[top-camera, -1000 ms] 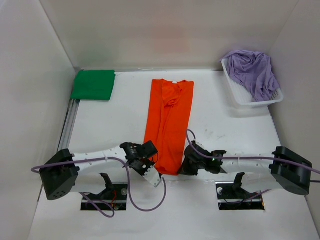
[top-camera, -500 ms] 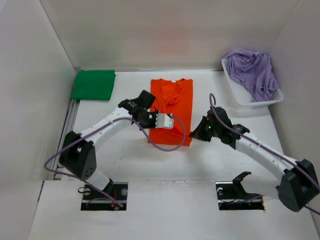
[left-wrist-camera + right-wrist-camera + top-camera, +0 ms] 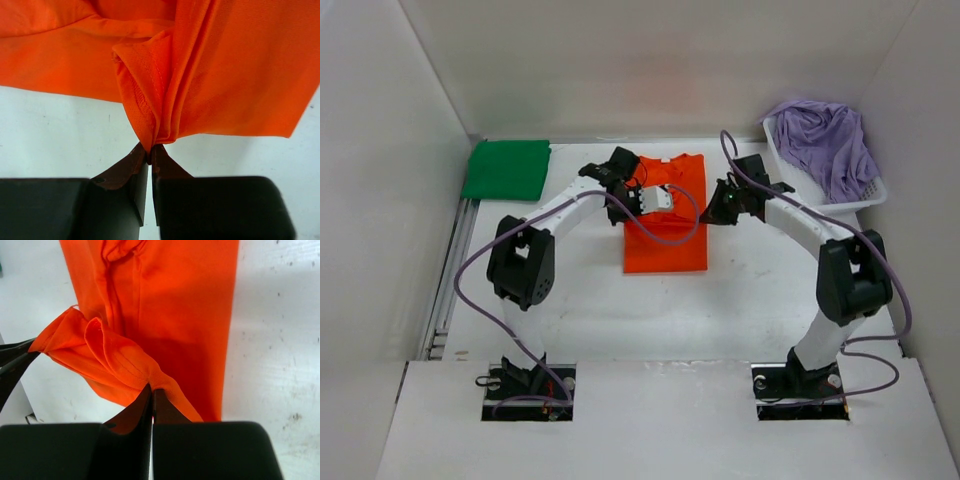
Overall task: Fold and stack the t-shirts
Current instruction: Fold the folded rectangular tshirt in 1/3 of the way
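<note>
Left gripper (image 3: pixel 150 151) and right gripper (image 3: pixel 152 389) each tight on orange t-shirt (image 3: pixel 665 245) folds, clear only in wrist views.

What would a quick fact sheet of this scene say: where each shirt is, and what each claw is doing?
orange shirt: middle of the table, partly doubled over
green shirt: folded flat, far left corner
purple shirt: crumpled in the white basket, far right
left claw: shut, pinching the orange shirt's edge
right claw: shut, pinching the orange shirt's edge
stack: not yet made
</note>
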`<state>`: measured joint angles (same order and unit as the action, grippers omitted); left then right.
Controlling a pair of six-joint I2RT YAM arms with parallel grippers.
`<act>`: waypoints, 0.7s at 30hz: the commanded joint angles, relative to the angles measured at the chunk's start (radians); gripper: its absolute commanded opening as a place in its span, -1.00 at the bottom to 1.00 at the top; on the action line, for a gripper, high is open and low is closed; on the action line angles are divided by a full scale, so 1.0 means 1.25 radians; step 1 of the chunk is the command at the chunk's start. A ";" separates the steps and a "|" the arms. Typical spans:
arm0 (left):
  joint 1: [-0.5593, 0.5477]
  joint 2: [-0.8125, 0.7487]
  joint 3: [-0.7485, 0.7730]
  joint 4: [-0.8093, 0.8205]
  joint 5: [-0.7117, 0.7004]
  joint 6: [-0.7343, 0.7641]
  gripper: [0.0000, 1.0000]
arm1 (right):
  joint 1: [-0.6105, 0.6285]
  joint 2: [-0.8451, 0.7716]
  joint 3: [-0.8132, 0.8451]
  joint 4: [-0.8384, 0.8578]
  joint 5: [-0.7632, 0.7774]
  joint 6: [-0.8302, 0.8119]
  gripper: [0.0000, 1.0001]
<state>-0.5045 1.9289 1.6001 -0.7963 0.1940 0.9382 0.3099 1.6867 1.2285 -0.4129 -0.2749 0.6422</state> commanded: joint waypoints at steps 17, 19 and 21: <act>0.059 0.131 0.100 0.279 -0.127 -0.139 -0.32 | -0.088 0.272 0.286 0.019 -0.011 -0.055 -0.54; 0.070 0.125 0.104 0.354 -0.176 -0.149 -0.17 | -0.099 0.262 0.286 0.031 0.023 -0.056 -0.40; 0.083 0.097 0.113 0.385 -0.214 -0.146 0.02 | -0.100 0.228 0.281 0.038 0.030 -0.065 -0.33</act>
<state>-0.4252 2.0998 1.6787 -0.4835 0.0181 0.8116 0.1951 2.0182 1.5379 -0.4206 -0.2813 0.5896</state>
